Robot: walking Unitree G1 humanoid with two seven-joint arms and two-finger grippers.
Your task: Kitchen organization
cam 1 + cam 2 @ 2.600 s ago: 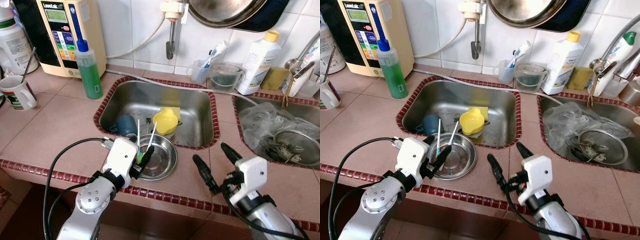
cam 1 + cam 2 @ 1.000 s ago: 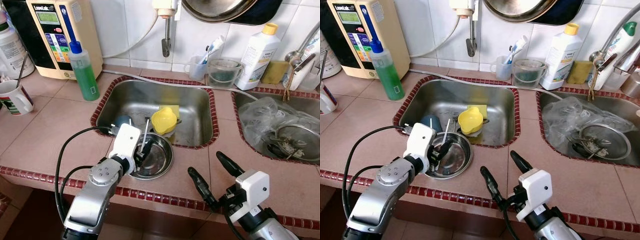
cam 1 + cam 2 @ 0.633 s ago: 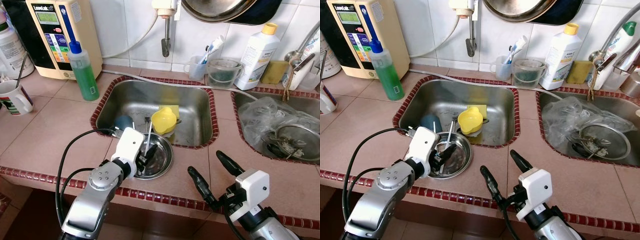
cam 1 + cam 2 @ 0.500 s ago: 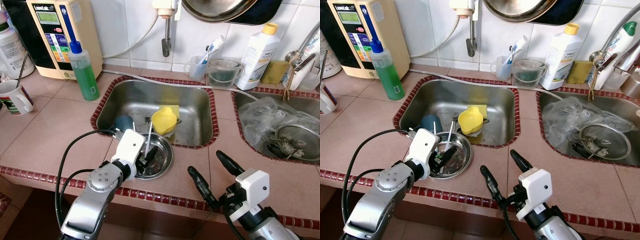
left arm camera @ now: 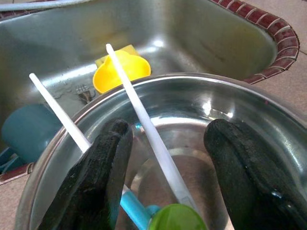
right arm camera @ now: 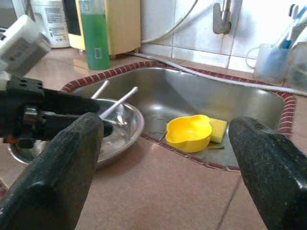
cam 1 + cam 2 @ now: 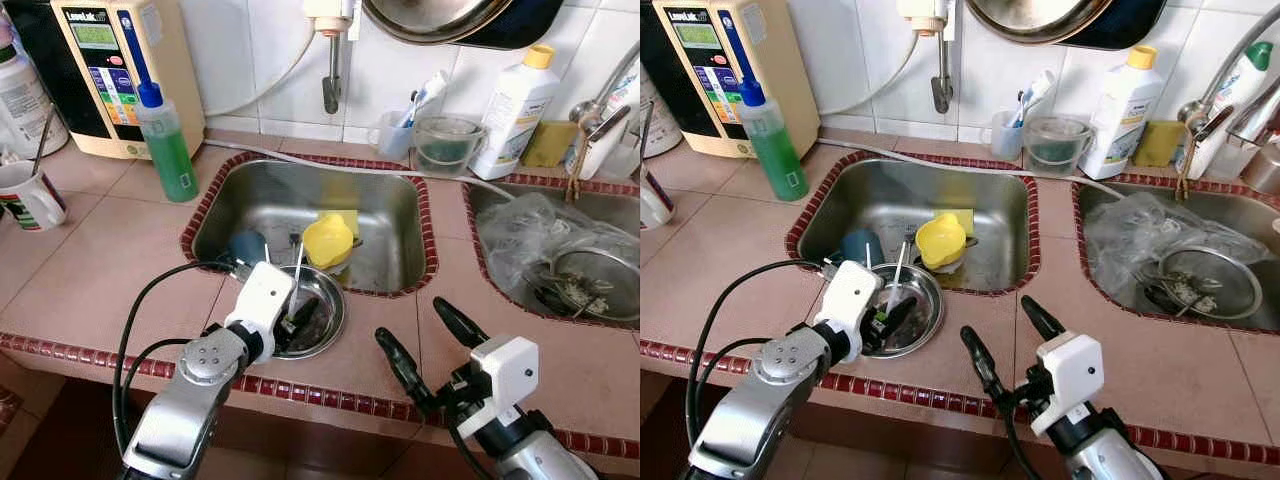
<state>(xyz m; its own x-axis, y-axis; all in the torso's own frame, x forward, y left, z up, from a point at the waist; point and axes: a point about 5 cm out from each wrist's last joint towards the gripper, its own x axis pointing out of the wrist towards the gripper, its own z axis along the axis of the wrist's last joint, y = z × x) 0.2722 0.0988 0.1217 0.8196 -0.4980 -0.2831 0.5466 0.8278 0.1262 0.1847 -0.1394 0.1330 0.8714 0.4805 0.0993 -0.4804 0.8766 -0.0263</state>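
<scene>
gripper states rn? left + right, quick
Left gripper: open, fingers either side of one of the white-handled utensils in the round steel bowl, holding nothing.
Right gripper: open, empty, above the pink tiled counter.

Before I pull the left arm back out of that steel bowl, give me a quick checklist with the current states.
1. Left gripper fingers open: ok, spread apart inside the steel bowl.
2. Two white-handled utensils released: ok; one handle lies between the open fingers, neither is gripped.
3. Bowl seated on the counter: not ok; it overhangs the sink edge.
4. Right gripper out of the way: ok, open over the counter right of the bowl.
5. Yellow cup clear of the path: ok, in the sink behind the bowl.
</scene>
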